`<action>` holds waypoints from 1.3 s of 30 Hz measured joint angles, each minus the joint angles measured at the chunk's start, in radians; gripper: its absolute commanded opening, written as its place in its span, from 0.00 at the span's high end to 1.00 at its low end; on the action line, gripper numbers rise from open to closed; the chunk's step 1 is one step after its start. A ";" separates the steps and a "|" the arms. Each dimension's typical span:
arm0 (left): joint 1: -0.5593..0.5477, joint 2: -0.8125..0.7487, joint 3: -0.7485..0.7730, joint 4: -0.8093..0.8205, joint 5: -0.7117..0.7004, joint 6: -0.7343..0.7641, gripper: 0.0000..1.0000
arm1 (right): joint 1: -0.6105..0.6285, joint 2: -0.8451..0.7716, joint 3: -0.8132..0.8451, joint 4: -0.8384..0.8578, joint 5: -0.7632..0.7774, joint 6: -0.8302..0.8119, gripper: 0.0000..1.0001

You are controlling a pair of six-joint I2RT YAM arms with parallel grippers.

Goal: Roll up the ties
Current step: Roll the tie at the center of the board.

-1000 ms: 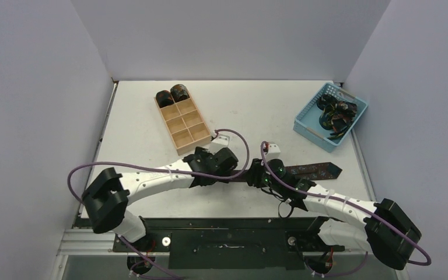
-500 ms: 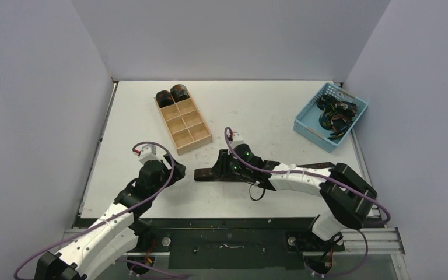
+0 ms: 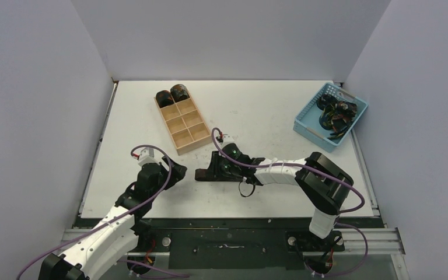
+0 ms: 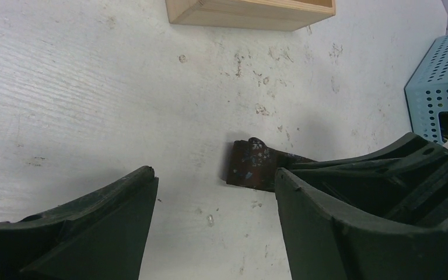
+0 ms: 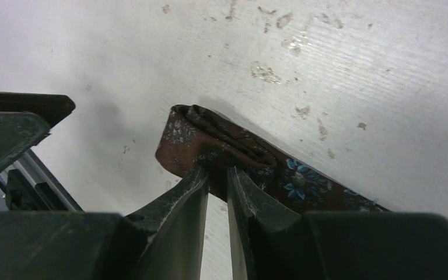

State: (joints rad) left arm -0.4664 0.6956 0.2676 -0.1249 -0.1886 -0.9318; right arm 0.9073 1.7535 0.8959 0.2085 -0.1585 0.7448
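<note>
Tabletop point(image 3: 268, 105) seen from above: at lower left, the left pincer point(image 4: 214, 175) hangs released, its fingers wide apart over the white surface. Upper left of centre, a wooden tray point(image 3: 182, 137) holds two rolled ties point(image 3: 179, 92) in its far compartments. At centre, a brown patterned necktie point(image 5: 210, 137) lies on the surface, its folded end beneath the right pincer's fingertips. At upper right, a blue basket point(image 3: 306, 125) holds loose ties point(image 3: 335, 114).

Brown tie point(image 5: 210, 139) with blue flowers; tan tray point(image 3: 182, 120); light-blue basket point(image 3: 309, 108).
</note>
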 measured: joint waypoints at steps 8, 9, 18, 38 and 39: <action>0.005 0.018 -0.023 0.047 0.023 0.000 0.10 | -0.029 0.012 -0.034 0.024 0.000 0.008 0.80; 0.005 0.024 -0.024 0.058 0.030 0.000 0.04 | -0.031 0.012 -0.037 0.029 0.000 0.008 0.80; 0.006 0.042 -0.055 0.149 0.072 -0.032 0.00 | -0.031 0.011 -0.056 0.063 -0.004 0.008 0.73; -0.179 -0.051 -0.055 0.003 0.087 -0.027 0.85 | -0.079 0.069 0.309 -0.218 0.000 -0.150 0.80; -0.207 -0.043 -0.056 0.005 0.080 -0.028 0.88 | -0.079 0.106 0.341 -0.232 0.000 -0.161 0.81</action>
State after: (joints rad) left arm -0.6731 0.6525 0.2119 -0.1204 -0.1085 -0.9600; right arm 0.8284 1.8591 1.2369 -0.0238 -0.1581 0.5842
